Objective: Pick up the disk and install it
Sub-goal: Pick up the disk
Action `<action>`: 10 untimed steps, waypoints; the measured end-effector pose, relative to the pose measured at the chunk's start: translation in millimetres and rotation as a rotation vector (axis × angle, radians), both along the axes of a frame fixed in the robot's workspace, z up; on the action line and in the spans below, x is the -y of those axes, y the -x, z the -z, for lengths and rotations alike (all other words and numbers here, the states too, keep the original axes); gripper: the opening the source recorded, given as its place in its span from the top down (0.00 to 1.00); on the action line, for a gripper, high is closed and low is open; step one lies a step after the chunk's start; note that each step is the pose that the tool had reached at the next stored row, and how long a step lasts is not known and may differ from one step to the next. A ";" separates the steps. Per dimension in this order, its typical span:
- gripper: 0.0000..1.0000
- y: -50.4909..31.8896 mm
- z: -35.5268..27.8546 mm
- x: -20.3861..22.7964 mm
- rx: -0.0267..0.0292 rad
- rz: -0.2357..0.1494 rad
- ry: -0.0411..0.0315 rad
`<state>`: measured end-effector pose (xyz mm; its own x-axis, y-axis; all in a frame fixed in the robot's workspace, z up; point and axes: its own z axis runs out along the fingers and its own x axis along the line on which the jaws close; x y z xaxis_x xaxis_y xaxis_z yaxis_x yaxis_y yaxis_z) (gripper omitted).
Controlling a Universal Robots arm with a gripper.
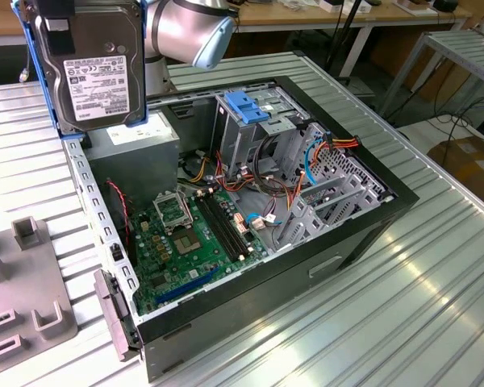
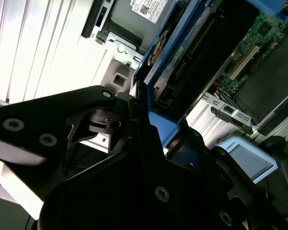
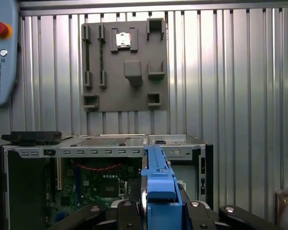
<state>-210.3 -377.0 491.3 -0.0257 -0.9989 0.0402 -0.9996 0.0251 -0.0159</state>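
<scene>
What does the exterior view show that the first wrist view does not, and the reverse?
Exterior view: the disk face-on with its label, held in the air, and the blue handle inside the open computer case. First wrist view: the disk edge-on, and a pendant with a red button. Both: the disk, the case, the motherboard, the ribbed metal table.

Bright, uneven light filled the room. Glare bleached the ribbed table beside the gripper, whose black body, clamped on the disk, lay in deep shadow; pale streaks shone underneath.
</scene>
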 end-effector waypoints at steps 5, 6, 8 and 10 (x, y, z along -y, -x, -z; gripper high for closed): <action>0.63 -6.5 0.3 0.2 0.0001 0.000 0.0000; 0.63 -7.4 0.4 0.3 0.0001 0.000 0.0001; 0.63 -10.9 0.7 0.9 0.0001 0.000 0.0001; 0.63 -14.5 1.1 1.5 0.0000 0.000 0.0001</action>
<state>-195.8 -378.5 490.3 -0.0257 -0.9989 0.0403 -0.9996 0.0251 -0.0159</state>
